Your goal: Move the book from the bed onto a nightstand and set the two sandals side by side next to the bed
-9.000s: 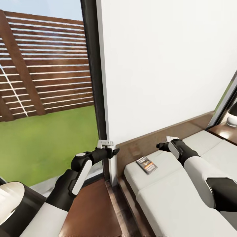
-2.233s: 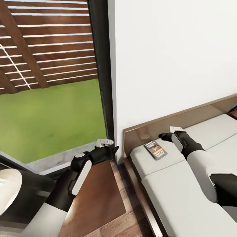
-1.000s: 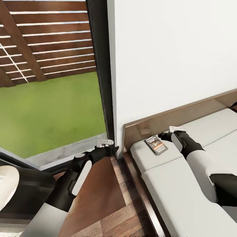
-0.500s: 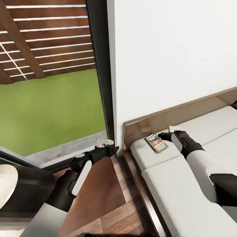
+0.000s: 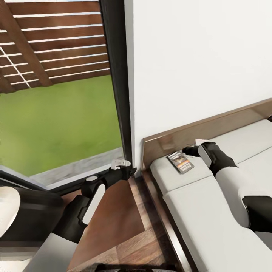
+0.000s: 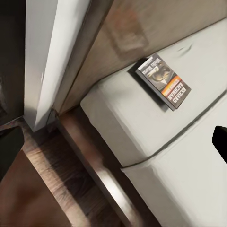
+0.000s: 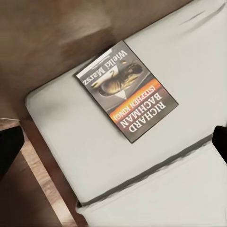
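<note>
Right claw [image 5: 187, 150] nearer the book [image 5: 180, 162] than before, jaw state untellable.

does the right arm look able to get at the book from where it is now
Probably yes. The right gripper hangs just beside the book, which lies flat and alone on the mattress near the headboard, with nothing between them.
</note>
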Tool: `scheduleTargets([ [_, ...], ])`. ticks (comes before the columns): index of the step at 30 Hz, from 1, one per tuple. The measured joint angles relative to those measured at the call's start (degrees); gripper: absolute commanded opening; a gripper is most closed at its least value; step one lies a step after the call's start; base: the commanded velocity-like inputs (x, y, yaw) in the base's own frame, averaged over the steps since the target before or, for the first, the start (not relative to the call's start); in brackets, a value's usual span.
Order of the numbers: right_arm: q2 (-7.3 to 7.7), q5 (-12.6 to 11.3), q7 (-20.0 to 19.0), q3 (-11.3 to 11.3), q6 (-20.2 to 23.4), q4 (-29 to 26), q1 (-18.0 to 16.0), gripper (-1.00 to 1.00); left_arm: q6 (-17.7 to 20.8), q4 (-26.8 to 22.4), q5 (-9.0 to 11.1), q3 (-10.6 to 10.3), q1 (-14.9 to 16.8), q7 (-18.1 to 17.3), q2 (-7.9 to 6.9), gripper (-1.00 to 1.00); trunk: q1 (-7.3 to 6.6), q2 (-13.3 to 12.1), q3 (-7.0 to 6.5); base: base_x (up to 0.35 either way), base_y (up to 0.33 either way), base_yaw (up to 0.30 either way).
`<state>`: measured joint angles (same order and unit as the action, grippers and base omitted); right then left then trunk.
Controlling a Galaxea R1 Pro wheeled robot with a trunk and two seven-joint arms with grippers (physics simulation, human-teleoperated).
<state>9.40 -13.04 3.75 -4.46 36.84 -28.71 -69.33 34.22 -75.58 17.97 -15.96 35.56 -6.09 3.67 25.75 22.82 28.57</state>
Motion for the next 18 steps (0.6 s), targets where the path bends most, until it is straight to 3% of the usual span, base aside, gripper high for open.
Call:
scheduleTargets([
  [3, 0.11, -0.1, 0.0, 0.1, 6.4, -1.2, -5.1, 1.0, 0.0, 0.0, 0.1, 0.0, 0.0, -0.1, 0.06, 1.0, 0.0, 0.0, 0.27, 0.0, 0.0, 0.088],
  [7, 0.17, -0.2, 0.3, 0.0, 11.0, -1.2, -9.6, 1.0, 0.0, 0.0, 0.3, 0.0, 0.0, -0.2, 0.01, 1.0, 0.0, 0.0, 0.65, 0.0, 0.0, 0.09],
  [14, 0.45, -0.1, 0.6, 0.0, 12.4, 0.2, -12.3, 1.0, 0.0, -0.4, 0.4, 0.0, -0.2, -0.1, 0.04, 1.0, 0.0, 0.0, 1.29, 0.0, 0.0, 0.09],
  [18, 2.02, 0.1, 0.7, 0.0, 12.3, 3.4, -14.2, 1.0, 0.0, -0.5, 0.4, 0.0, -0.2, -0.1, 0.08, 1.0, 0.0, 0.0, 1.66, 0.0, 0.0, 0.089],
])
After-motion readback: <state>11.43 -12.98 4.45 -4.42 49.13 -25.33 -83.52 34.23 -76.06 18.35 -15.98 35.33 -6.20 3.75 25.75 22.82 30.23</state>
